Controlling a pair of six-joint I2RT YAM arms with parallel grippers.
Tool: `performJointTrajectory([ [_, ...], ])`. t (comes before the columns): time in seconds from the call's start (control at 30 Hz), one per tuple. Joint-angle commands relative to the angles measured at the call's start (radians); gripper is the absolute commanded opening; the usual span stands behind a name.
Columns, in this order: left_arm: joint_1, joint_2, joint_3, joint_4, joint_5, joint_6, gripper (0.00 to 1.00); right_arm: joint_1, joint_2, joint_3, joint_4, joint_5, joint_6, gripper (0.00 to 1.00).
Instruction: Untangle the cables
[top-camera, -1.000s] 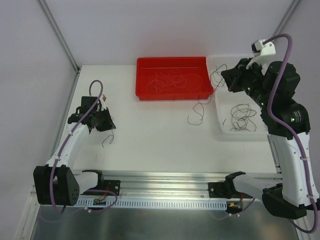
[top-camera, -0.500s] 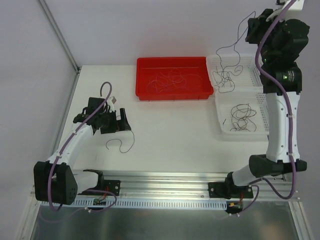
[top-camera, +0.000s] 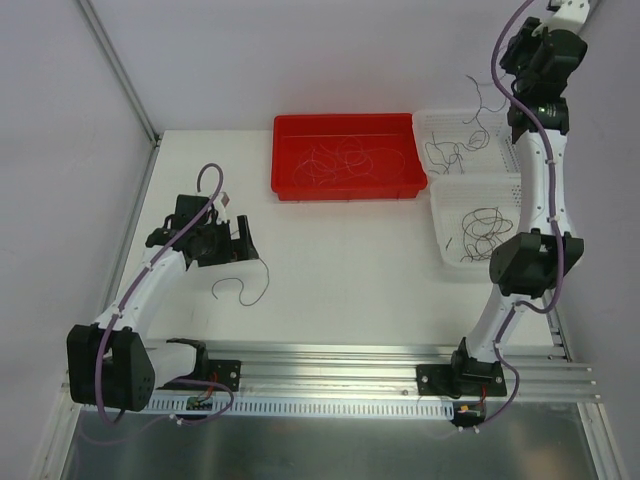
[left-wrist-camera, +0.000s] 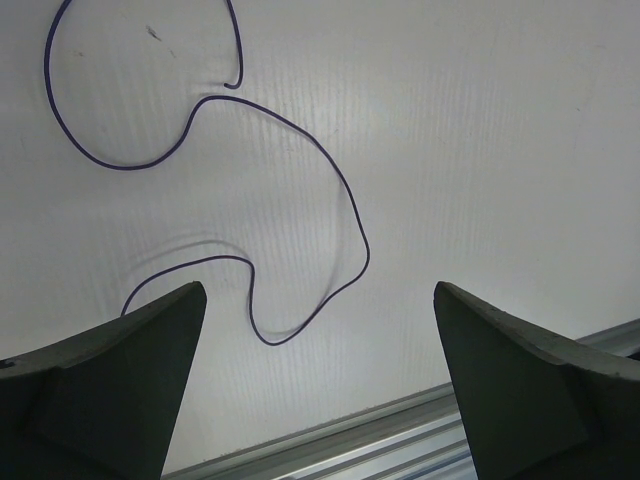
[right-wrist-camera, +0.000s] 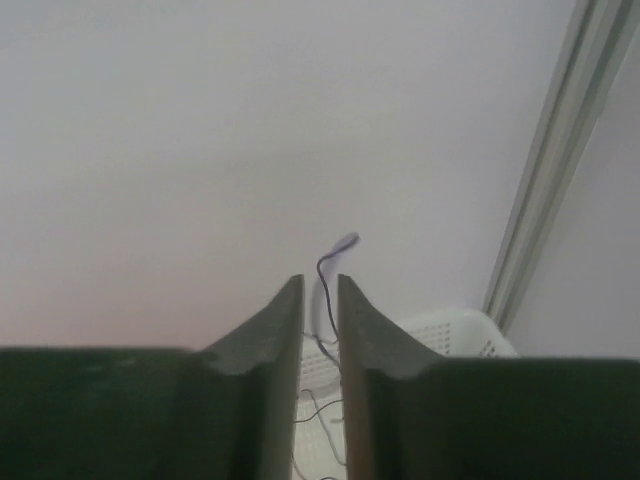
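While the white counter (top-camera: 340, 270) takes up most of the overhead view, we see the right arm (top-camera: 545, 200) stretched tall above its far right corner and the left arm (top-camera: 150, 285) bent low over its left side. A red tray (top-camera: 345, 190) sits at the far middle of the counter. Just to its right, two white baskets stand one behind the other, the far basket (top-camera: 440, 114) and the near basket (top-camera: 445, 262).

The left end effector (left-wrist-camera: 318, 290) hovers above the counter with its fingers spread wide apart, touching nothing. The right end effector (right-wrist-camera: 320, 285) is raised high above the far basket. Its fingers are starting to open and have let go of a dark strand (right-wrist-camera: 320, 270), which pokes up past the fingertips and trails down towards that basket.

We find the cables in four places. Loose loops (top-camera: 340, 160) lie in the red tray, a few loose strands lie in the far basket, and a denser dark bunch (top-camera: 485, 228) lies in the near basket. A single purple strand (left-wrist-camera: 340, 190) curls on the bare counter under the left end effector, well apart from the rest.
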Motion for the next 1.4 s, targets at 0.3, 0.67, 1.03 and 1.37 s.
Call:
performJointTrajectory([
  [0.3, -0.005, 0.007, 0.003, 0.009, -0.034, -0.005, 0.99, 0.011, -0.134, -0.406, 0.039, -0.071, 0.107, 0.93],
  [0.67, 0.0, -0.05, -0.005, -0.002, -0.165, -0.036, 0.99, 0.381, -0.365, -0.826, -0.165, -0.321, 0.193, 0.94],
  [1.03, 0.059, 0.025, 0.003, -0.009, -0.059, -0.079, 0.89, 0.833, -0.308, -1.063, 0.014, -0.248, 0.451, 0.91],
  [1.37, -0.204, 0.22, 0.016, 0.009, -0.086, -0.254, 0.74, 0.944, -0.498, -1.252, -0.029, -0.073, 0.495, 0.91],
])
